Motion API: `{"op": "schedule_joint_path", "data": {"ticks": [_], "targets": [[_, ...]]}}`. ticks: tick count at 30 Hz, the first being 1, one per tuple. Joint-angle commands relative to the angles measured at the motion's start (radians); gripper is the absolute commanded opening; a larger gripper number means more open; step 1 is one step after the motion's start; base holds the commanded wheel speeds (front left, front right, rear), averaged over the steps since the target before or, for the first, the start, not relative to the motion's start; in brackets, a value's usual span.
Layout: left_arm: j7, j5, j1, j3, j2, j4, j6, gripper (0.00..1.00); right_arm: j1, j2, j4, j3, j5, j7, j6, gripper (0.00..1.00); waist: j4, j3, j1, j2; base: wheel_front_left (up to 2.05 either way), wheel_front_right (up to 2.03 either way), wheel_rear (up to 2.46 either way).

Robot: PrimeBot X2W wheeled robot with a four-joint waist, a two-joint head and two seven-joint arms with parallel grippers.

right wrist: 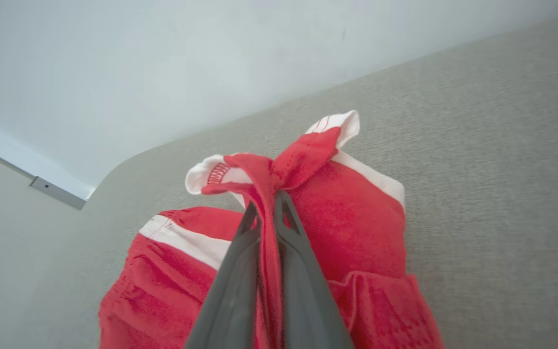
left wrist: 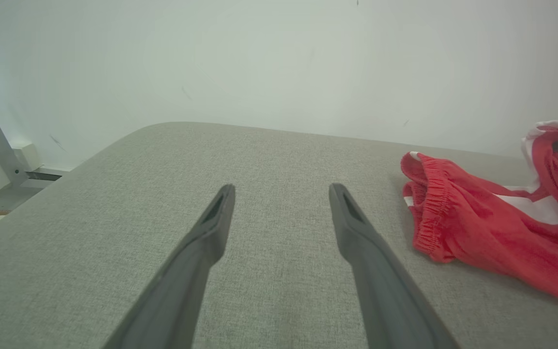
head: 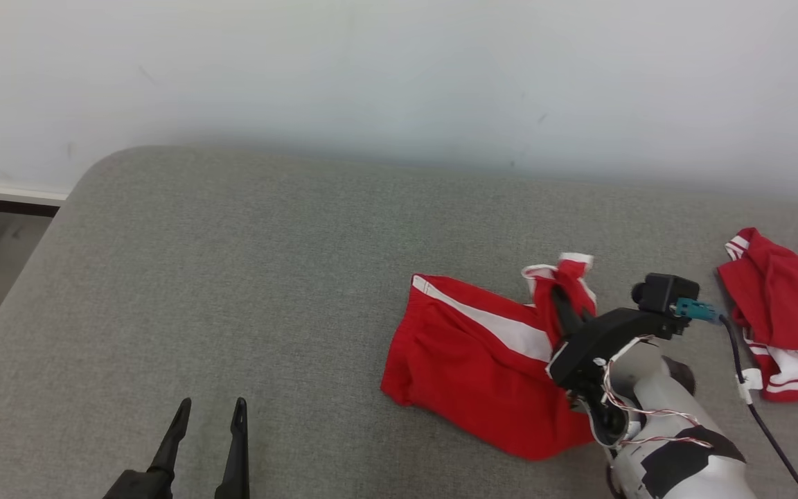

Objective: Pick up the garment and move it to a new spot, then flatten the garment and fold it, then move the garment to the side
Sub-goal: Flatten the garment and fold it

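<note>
Clamped tight on a raised fold of the red shorts (right wrist: 356,218), the right gripper (right wrist: 266,203) has its fingertips partly buried in cloth. The shorts lie crumpled on the grey cushion (head: 233,277), right of centre, their near edge hidden behind the right forearm (head: 676,443). Left gripper (head: 208,409) hovers spread wide over the cushion, its base cut off; another red garment (head: 787,326) is cropped at the right edge.

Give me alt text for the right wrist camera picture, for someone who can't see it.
The right gripper is shut on a fold of a red garment with white trim. The garment lies crumpled on a grey fabric surface before a pale wall.
</note>
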State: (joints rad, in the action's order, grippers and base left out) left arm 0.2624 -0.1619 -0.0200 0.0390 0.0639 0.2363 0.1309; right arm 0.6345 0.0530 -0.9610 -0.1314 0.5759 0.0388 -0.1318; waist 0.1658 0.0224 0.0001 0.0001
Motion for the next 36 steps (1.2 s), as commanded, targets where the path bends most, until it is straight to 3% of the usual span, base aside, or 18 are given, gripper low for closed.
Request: {"op": "schedule_joint_path", "data": {"ticks": [1,6,10,28,30,31,36], "targets": [[0.001,-0.004,0.014,0.003,-0.004,0.001,-0.001,1.00,-0.019,-0.003,0.047,-0.041,0.057,-0.022,0.002,0.00,0.009,-0.004,-0.0001,-0.0001,0.00,0.00,0.00],[0.001,-0.009,0.002,0.016,-0.008,0.006,-0.001,1.00,-0.045,-0.002,0.166,-0.145,0.233,-0.063,0.002,0.00,0.035,-0.004,-0.0001,-0.0001,0.00,0.00,0.00],[0.001,-0.015,-0.011,0.030,-0.010,0.011,-0.001,1.00,-0.027,-0.002,0.174,-0.204,0.311,-0.044,0.002,0.00,0.057,0.001,-0.0001,-0.0001,0.00,0.00,0.00],[0.001,-0.039,-0.079,0.112,-0.014,0.047,-0.001,1.00,0.106,-0.002,-0.090,-0.509,0.518,0.168,0.002,0.00,0.152,0.038,-0.0001,-0.0001,0.00,0.00,0.00],[0.001,-0.041,-0.084,0.108,-0.014,0.050,-0.001,1.00,0.109,-0.002,-0.093,-0.535,0.540,0.186,0.002,0.61,0.150,0.035,-0.0001,-0.0001,0.00,0.00,0.00],[0.001,-0.040,-0.083,0.105,-0.014,0.051,-0.001,1.00,0.108,-0.002,-0.091,-0.548,0.554,0.194,0.002,1.00,0.147,0.032,-0.0001,-0.0001,0.00,0.00,0.00],[0.001,-0.032,-0.061,0.085,-0.014,0.053,-0.001,1.00,0.126,-0.002,-0.055,-0.581,0.594,0.218,0.002,1.00,0.125,0.015,-0.0001,-0.0001,0.00,0.00,0.00]]}}
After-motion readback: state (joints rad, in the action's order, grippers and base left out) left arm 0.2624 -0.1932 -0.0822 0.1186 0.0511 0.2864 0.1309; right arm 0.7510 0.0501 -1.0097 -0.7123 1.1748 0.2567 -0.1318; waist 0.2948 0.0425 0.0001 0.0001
